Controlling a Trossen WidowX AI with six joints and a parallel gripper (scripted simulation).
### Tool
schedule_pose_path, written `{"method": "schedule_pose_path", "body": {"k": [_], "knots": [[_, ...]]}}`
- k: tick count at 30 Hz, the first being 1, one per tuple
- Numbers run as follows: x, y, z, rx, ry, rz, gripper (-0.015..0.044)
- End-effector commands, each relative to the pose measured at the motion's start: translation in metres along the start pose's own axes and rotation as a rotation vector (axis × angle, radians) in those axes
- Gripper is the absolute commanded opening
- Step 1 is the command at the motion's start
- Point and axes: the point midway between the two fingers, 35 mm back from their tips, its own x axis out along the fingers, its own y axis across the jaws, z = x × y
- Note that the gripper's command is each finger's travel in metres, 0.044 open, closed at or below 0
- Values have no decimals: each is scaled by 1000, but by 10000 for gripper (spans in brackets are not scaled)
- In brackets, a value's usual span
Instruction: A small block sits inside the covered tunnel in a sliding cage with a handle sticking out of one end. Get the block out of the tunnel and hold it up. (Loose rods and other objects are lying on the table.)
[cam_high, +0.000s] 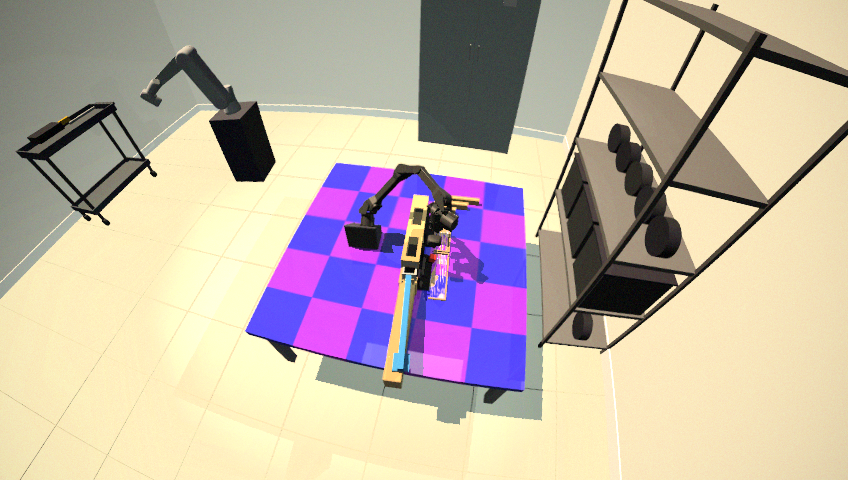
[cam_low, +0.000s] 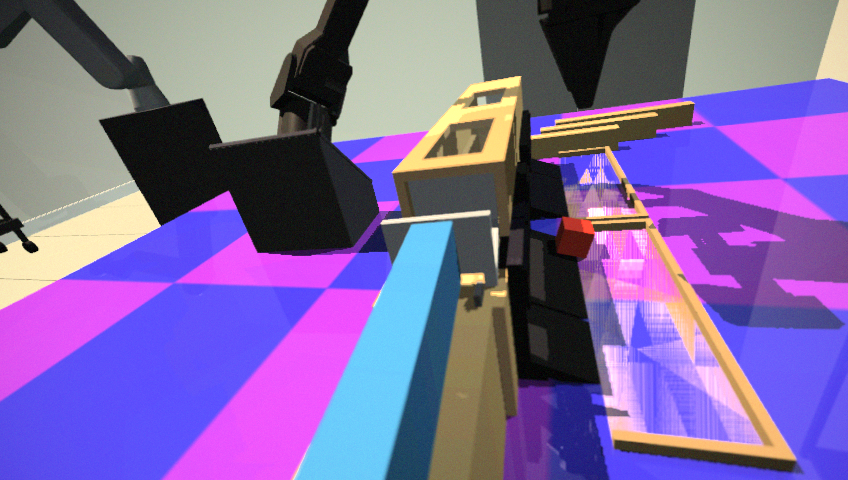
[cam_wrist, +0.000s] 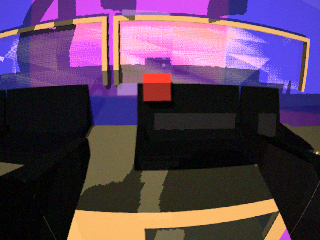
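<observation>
Blue and magenta squares cover the table (cam_high: 333, 273) (cam_low: 249, 327) under me, with a dark cabinet (cam_high: 476, 77) (cam_low: 586, 53) at twelve o'clock in the top view and a shelf rack (cam_high: 717, 115) at two to three. My gripper (cam_high: 439, 228) (cam_low: 586, 104) (cam_wrist: 175, 146) is wide open, nothing between my fingers. In my wrist view the red block (cam_high: 433, 257) (cam_low: 574, 237) (cam_wrist: 157, 87) sits between eleven and twelve o'clock of my finger gap, outside the covered wooden tunnel (cam_high: 415, 205) (cam_low: 455, 161), near the black panels (cam_high: 424, 270) (cam_low: 556, 285) (cam_wrist: 190, 100); whether it touches them I can't tell. In the exterior view it lies at six o'clock from my visible fingertip. From the tunnel's near end, a blue bar (cam_high: 405, 321) (cam_low: 392, 321) runs toward six o'clock in the top view. Wooden rods (cam_high: 467, 202) (cam_low: 624, 118) lie at one o'clock from the block.
</observation>
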Motion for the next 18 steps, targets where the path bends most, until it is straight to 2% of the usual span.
{"method": "schedule_pose_path", "body": {"k": [1,18], "knots": [[11,0,0,9,5,9,440],[39,-1,4,9,4,7,440]]}}
